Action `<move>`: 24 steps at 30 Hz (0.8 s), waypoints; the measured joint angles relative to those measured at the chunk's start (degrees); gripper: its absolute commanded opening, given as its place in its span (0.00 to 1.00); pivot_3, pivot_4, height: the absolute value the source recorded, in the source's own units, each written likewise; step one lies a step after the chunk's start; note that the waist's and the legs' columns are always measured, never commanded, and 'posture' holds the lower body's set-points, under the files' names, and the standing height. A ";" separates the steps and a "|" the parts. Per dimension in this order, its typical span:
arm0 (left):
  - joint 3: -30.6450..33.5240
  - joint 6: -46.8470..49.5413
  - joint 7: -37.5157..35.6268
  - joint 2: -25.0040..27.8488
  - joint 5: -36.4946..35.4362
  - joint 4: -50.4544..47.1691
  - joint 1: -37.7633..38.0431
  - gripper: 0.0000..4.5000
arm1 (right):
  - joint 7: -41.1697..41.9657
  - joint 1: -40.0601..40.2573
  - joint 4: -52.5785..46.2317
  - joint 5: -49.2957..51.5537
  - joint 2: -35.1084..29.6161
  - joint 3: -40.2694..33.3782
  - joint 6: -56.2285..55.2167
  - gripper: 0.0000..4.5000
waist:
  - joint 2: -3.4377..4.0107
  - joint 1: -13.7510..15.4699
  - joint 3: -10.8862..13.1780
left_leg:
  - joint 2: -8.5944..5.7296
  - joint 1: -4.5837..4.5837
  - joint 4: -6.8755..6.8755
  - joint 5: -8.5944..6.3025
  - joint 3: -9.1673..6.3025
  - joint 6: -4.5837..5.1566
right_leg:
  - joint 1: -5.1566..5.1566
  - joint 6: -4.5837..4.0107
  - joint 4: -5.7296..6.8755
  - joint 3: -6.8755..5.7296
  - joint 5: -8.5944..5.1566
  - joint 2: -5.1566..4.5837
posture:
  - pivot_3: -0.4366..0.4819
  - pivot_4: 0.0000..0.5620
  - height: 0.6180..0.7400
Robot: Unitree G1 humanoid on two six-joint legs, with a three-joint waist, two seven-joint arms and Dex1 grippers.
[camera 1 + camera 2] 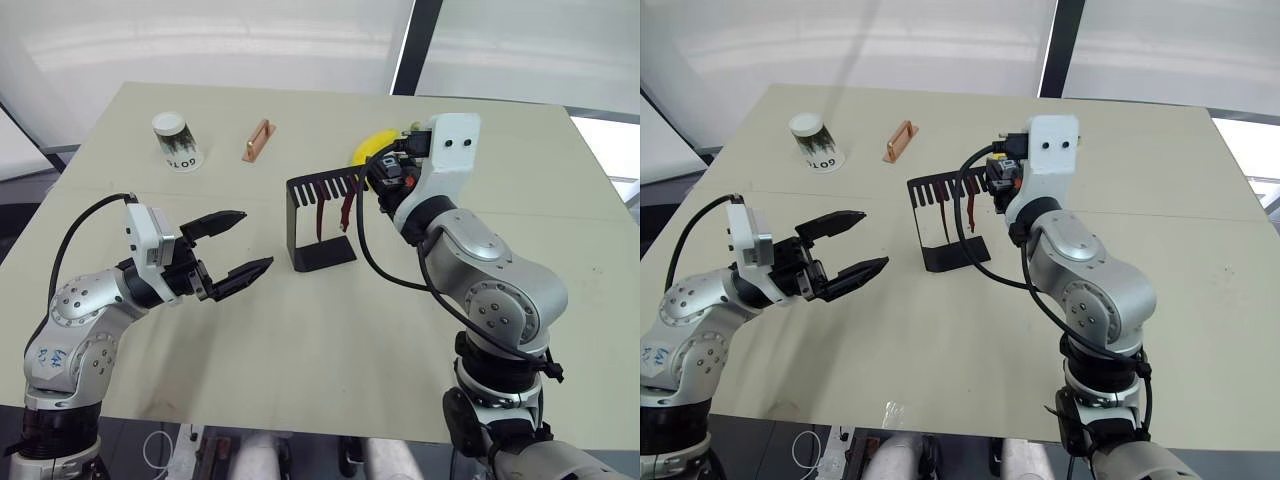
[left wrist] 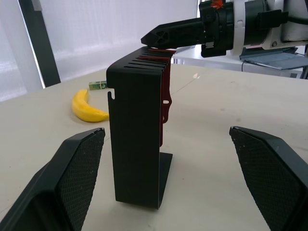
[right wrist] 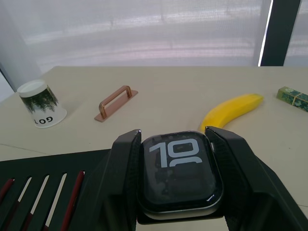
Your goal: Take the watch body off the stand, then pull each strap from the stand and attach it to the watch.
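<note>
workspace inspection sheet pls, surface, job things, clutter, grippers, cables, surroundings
surface: beige table, bare in front of the stand.
job's things: black stand upright mid-table; two dark red straps hang from its slotted top arm; watch body at the arm's end, screen up.
clutter: upside-down paper cup, copper handle, banana, small green box.
grippers: right gripper shut on the watch body; left gripper open, facing the stand, apart from it.
cables: black cable along each arm.
surroundings: white blinds, dark window post.
</note>
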 measured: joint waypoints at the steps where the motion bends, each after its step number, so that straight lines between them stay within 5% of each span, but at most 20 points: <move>1: 0.00 -0.01 0.00 0.00 0.01 0.00 0.00 1.00 | 0.20 0.00 0.00 -0.18 0.00 0.00 -0.03 0.36 | 0.00 -0.02 0.00 | 0.00 0.00 0.00 0.00 0.00 0.00 | 0.00 0.00 0.00 -0.01 0.00 0.00 | 0.48 0.27 0.91; 24: -1.52 -1.96 -1.10 -1.33 1.26 2.85 -2.58 1.00 | 10.66 0.83 -3.78 0.31 -2.22 -2.65 -9.25 0.36 | 0.00 0.12 0.00 | -0.01 -0.03 0.00 -0.01 -0.02 0.01 | 0.00 0.01 -0.03 -0.03 0.00 -0.01 | 0.48 0.27 0.91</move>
